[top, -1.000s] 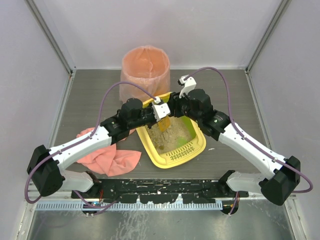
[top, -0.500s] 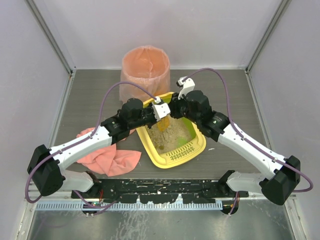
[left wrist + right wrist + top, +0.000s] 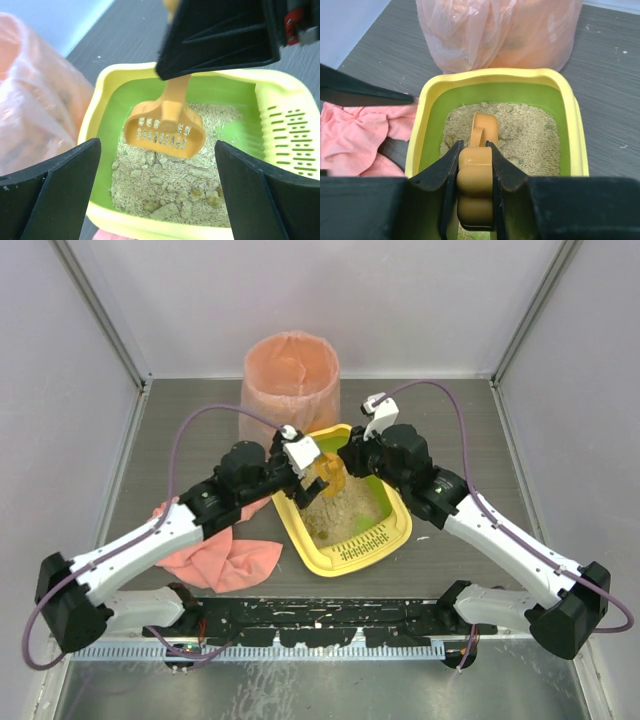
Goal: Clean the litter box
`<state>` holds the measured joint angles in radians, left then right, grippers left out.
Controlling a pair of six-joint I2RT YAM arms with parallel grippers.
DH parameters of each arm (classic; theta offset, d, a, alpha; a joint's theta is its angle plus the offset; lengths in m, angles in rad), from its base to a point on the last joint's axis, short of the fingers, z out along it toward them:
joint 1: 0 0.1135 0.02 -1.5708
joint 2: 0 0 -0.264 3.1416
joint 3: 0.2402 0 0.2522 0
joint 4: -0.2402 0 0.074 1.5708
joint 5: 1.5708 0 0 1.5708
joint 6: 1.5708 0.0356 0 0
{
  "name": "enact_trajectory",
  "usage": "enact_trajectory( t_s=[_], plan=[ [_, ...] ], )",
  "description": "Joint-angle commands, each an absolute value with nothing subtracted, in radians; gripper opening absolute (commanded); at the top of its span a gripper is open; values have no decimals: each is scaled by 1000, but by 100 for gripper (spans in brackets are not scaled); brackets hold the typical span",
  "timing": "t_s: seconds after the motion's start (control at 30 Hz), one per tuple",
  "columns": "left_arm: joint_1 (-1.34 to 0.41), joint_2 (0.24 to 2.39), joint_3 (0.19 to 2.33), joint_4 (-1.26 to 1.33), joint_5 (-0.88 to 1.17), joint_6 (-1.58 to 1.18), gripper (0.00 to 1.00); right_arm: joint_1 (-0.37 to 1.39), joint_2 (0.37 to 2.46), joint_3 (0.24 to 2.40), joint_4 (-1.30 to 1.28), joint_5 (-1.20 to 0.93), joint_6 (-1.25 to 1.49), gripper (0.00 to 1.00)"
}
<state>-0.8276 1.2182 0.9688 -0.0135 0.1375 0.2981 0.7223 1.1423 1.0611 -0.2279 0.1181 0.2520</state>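
Litter box (image 3: pixel 362 548): mid-table, grate end at 5 o'clock | scoop (image 3: pixel 165 131): bowl low over the litter, handle clamped by right gripper (image 3: pixel 474 150) | left gripper (image 3: pixel 160 200): fingers wide apart, empty, at the box's 10 o'clock | bin (image 3: pixel 290 375): 11 o'clock | risk: scoop, once loaded, may twist in the clamp, spilling litter short of the bin.

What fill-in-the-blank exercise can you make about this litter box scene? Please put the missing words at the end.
1. The right gripper is shut on the handle of the orange ____.
2. The left gripper hangs over the litter with its jaws ____.
3. The litter box is lime-green inside and ____ on its rim.
4. In the top view, the pink cloth lies to the ____ of the litter box.

Missing words: scoop; open; yellow; left.
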Motion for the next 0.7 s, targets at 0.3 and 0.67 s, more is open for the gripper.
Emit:
enact_trajectory(
  t_s=[0.3, 0.67],
  plan=[
    [-832, 859, 1012, -570, -371, -258, 98, 718, 1132, 1117, -287, 322, 145, 1],
    [-832, 784, 980, -784, -357, -474, 98, 695, 1173, 1106, -287, 272, 26, 1]
  ],
)
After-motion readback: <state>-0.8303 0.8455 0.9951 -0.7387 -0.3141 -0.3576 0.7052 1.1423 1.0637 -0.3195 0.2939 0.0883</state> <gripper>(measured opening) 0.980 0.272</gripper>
